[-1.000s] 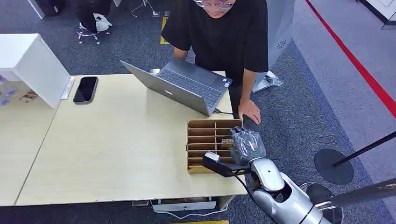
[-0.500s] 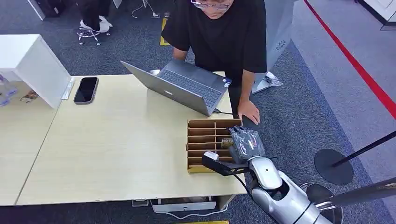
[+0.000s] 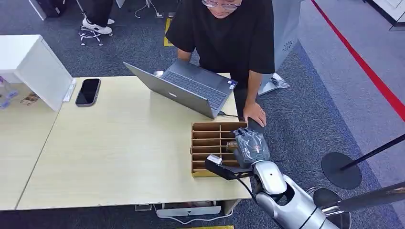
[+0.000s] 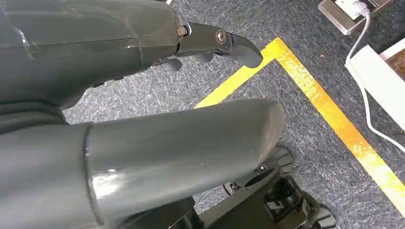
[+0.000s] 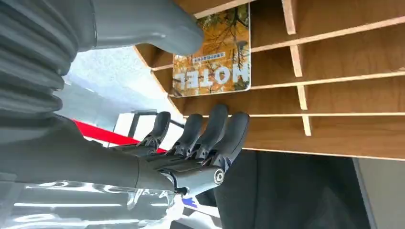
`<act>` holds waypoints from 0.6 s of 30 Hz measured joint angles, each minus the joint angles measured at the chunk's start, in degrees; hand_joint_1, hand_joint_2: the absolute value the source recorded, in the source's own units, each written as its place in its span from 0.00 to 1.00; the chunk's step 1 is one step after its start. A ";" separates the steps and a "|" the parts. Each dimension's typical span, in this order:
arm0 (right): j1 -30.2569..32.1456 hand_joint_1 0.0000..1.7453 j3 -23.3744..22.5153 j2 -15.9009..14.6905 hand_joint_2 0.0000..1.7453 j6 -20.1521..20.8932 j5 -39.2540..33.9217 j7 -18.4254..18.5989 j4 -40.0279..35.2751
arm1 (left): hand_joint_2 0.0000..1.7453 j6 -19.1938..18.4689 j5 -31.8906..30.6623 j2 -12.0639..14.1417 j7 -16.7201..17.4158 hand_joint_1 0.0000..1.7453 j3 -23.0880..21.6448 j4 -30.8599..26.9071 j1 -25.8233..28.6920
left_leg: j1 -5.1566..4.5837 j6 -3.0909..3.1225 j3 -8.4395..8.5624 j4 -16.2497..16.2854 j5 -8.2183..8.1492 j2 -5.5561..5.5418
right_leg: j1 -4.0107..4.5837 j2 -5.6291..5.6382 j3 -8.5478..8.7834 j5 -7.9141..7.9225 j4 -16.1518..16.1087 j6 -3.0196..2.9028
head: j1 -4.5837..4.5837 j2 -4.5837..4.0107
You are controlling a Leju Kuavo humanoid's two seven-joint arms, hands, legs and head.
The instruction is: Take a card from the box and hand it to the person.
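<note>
A cardboard box (image 3: 205, 135) with many slots sits at the table's near right corner. An orange card (image 3: 232, 144) printed HOTEL stands in a slot on its right side. My right hand (image 3: 251, 147) hovers over that side of the box. In the right wrist view the thumb (image 5: 157, 24) overlaps a corner of the card (image 5: 212, 52), and the fingers (image 5: 215, 129) are spread on the other side, past the box (image 5: 344, 95) wall, holding nothing. My left hand (image 4: 143, 119) hangs over the carpet with nothing in it.
A person (image 3: 229, 38) in black leans over the far edge, one hand (image 3: 255, 114) resting just beyond the box. An open laptop (image 3: 186, 88) lies behind the box, a phone (image 3: 88, 91) and a white case (image 3: 33, 67) farther left. A stanchion base (image 3: 341, 170) stands to my right.
My right hand has crept slightly forward and to the left over the box. The card and the person's hand stay where they were.
</note>
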 joint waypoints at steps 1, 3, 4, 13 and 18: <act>-0.01 0.43 0.00 0.02 1.00 0.02 0.02 0.02 -0.09 | 0.00 0.00 0.02 0.00 0.00 0.00 0.00 0.00 0.00 | 0.00 0.00 -0.01 0.00 0.00 0.00 | 0.00 0.00 0.00 0.00 0.00 0.00 | -0.02 0.00; -0.03 0.47 0.00 0.02 1.00 0.13 0.24 0.09 -0.35 | 0.00 -0.02 0.09 0.00 0.00 0.00 0.00 0.00 0.01 | 0.00 0.00 -0.01 0.00 0.00 0.00 | 0.00 0.00 0.00 0.00 0.00 0.00 | -0.02 0.00; -0.04 0.47 0.00 0.04 1.00 0.20 0.33 0.11 -0.37 | 0.00 0.00 0.09 0.00 0.00 0.00 0.00 0.00 0.01 | 0.00 0.00 -0.01 0.00 0.00 0.00 | 0.00 0.00 -0.01 0.00 0.00 0.00 | -0.02 0.00; -0.17 0.57 0.24 0.15 1.00 0.79 1.01 0.28 -1.81 | 0.00 0.00 0.15 0.00 -0.02 0.00 0.00 0.00 0.03 | 0.00 0.00 -0.02 0.00 0.00 0.00 | 0.00 0.00 -0.02 0.00 0.00 0.00 | -0.02 0.00; -0.30 0.53 0.72 0.24 1.00 1.40 1.03 0.37 -2.21 | 0.00 0.00 0.15 0.00 -0.02 0.00 0.00 0.00 0.03 | 0.00 0.00 -0.03 0.00 0.00 0.00 | 0.00 0.00 -0.02 0.00 0.00 0.00 | -0.02 0.00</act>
